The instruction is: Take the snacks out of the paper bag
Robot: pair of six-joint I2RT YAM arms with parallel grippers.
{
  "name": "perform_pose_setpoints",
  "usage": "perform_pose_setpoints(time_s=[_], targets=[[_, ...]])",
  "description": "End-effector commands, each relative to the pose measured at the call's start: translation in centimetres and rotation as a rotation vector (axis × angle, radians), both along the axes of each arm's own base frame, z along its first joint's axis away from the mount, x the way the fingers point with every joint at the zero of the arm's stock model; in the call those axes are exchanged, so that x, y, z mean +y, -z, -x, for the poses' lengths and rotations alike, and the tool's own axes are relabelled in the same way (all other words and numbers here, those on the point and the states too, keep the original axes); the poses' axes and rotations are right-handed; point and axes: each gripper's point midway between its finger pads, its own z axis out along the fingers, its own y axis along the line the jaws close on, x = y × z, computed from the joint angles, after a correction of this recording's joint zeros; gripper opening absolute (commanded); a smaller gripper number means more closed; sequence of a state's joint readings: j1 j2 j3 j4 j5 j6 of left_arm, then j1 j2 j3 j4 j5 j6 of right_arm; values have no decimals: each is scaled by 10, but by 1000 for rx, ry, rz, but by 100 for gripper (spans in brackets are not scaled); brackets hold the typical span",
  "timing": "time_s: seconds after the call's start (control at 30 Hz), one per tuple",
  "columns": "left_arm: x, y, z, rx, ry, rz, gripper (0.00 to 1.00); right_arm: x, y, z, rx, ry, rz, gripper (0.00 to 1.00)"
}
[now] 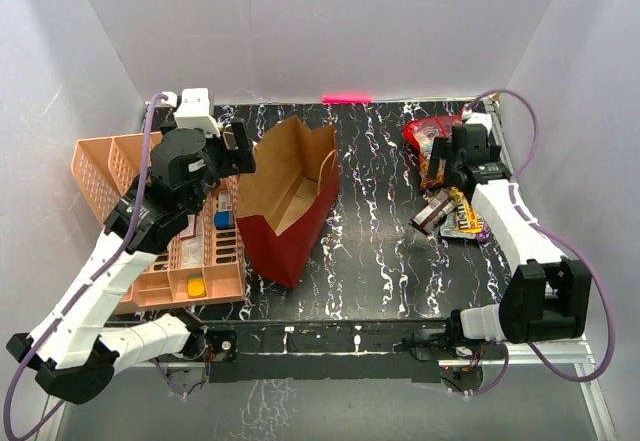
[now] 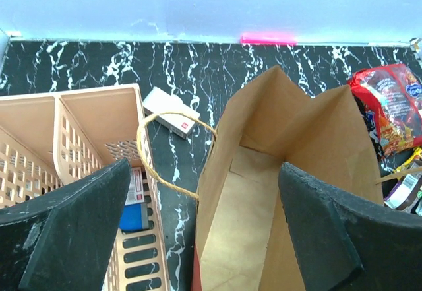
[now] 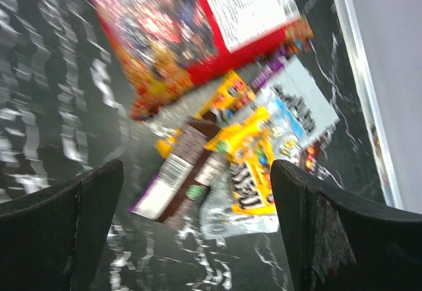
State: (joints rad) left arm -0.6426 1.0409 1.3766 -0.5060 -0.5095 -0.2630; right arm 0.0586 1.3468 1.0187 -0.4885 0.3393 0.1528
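The red paper bag (image 1: 290,223) stands open at centre left, with its brown inside (image 2: 264,192) showing no snack in the left wrist view and a cord handle (image 2: 165,147) hanging on its left side. My left gripper (image 1: 238,154) is open and empty over the bag's left rim (image 2: 204,238). The snacks lie in a pile at the right: a red bag (image 1: 428,136) (image 3: 191,27), a brown bar (image 3: 181,165), a yellow packet (image 3: 254,165) and a silver wrapper (image 3: 297,113). My right gripper (image 1: 447,173) is open and empty just above the pile (image 3: 198,231).
A peach slotted tray (image 1: 100,176) with small blue and yellow blocks stands at the left, close to the bag. It also shows in the left wrist view (image 2: 66,126). A small white box (image 2: 171,111) lies between the tray and the bag. The right wall is close to the snack pile.
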Motion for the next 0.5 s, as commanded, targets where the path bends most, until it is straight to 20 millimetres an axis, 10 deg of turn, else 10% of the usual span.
perform_pose_setpoints(time_s=[0.0,0.2,0.47], targets=[[15,-51,8,-134,0,-9,94,38,-116,-14,-254,-84,-206,99],[27,-93,18,-258,-7,-107,97,87,-250,39,-646,-392,-353,99],[21,-131,34,-413,64,-89,98,88,-385,160,-1034,-528,-286,98]])
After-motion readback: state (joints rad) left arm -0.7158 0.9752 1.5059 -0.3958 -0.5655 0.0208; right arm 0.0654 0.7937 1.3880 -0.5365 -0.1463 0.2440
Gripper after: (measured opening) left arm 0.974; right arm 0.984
